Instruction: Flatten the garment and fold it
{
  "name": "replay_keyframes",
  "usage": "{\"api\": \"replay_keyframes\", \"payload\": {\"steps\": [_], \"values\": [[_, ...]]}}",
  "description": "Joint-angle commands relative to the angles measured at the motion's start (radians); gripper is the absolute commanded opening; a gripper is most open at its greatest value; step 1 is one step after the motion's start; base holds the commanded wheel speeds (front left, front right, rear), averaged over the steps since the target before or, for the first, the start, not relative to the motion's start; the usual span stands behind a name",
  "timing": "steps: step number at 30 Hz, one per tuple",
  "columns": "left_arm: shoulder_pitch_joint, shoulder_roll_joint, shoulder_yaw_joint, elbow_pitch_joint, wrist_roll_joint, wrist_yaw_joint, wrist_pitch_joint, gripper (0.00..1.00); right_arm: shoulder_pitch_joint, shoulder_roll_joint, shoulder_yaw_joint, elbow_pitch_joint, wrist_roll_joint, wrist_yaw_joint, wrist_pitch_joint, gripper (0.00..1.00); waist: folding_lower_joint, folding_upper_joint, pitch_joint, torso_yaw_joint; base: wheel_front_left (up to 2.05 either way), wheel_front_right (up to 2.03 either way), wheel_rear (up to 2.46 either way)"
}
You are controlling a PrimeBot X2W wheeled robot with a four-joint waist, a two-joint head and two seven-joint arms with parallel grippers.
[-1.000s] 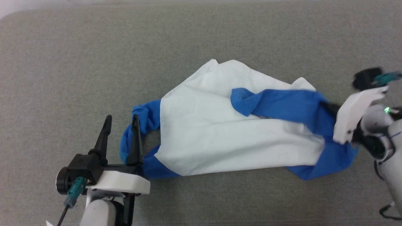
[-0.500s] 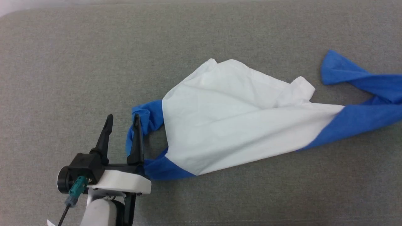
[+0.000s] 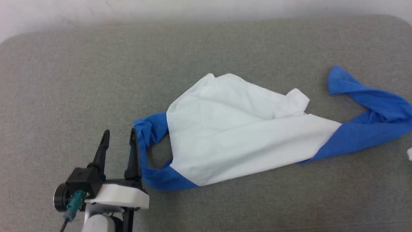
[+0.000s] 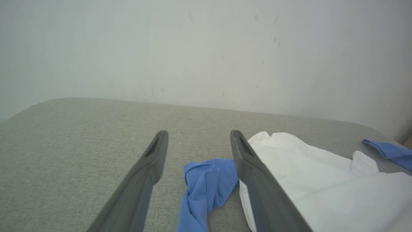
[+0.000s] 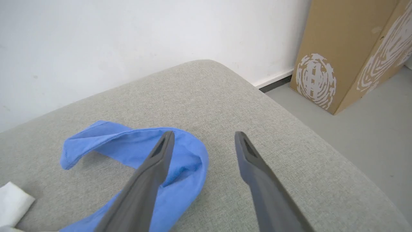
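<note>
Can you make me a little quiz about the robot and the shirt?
1. True or false: the left pincer is shut on the soft white cotton garment with the blue band.
2. The garment lies on: A) a grey fabric surface; B) a wooden floor; C) a metal tray.
3. Fill in: the cloth beside the right pincer is coloured ___.
Key: 1 false, it is open; 2 A; 3 blue.

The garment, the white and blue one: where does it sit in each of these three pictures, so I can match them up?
Head view: the garment lies across the middle, its blue end reaching the right edge.
Left wrist view: lower right, a blue bunch at bottom centre.
Right wrist view: lower left, its blue band.
Shared landmark: the grey cushion beneath it.
</note>
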Motion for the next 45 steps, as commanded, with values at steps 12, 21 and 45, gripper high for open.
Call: {"api": "replay_keyframes", "payload": {"steps": [12,21,45], "values": [[0.066,-0.001,0.011,0.015,0.010,-0.006,-0.005,1.00,0.307,0.177,0.104,-0.490,-0.080,-0.001,0.043,1.00,0.0001,-0.0001,-0.108,-0.035,0.00,0.00,0.00],[0.034,-0.001,-0.019,-0.001,0.010,-0.011,-0.005,1.00,0.250,0.154,0.327,-0.627,0.026,-0.001,0.449,1.00,0.0001,-0.0001,-0.053,0.007,0.00,0.00,0.00],[-0.133,-0.001,-0.147,-0.064,-0.055,0.062,-0.005,1.00,-0.268,0.041,0.599,-0.201,0.238,-0.001,1.059,0.00,0.0001,-0.0001,0.203,0.164,0.00,0.00,0.00]]}}
